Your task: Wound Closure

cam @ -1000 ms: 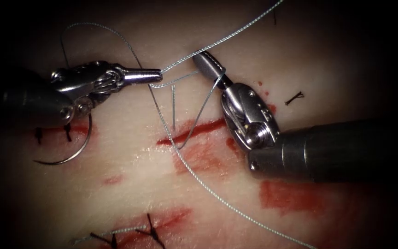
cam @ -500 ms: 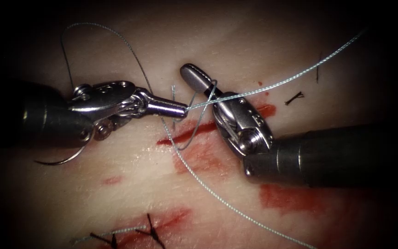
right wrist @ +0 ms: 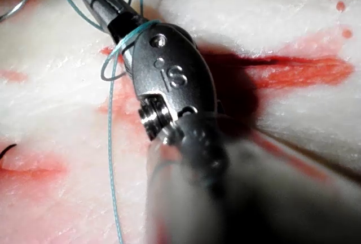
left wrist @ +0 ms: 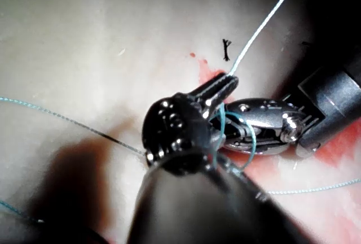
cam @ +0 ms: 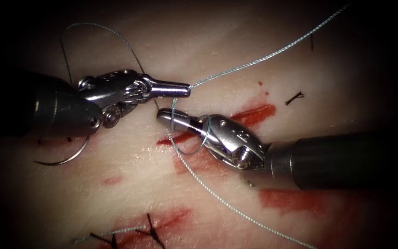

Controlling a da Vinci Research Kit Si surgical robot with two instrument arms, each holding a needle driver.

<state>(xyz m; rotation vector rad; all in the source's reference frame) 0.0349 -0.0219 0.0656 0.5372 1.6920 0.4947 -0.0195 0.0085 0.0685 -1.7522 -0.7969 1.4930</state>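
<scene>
While the left arm's steel needle driver (cam: 184, 89), clenched on the pale blue thread (cam: 263, 57), is lifting back above the red cut (cam: 187, 137), the right arm's closed, thread-wrapped tool (cam: 164, 115) is swinging under it, suggesting a knot throw, and the curved needle (cam: 65, 157) is lying free on the tissue (cam: 130, 203) left of the cut.
</scene>
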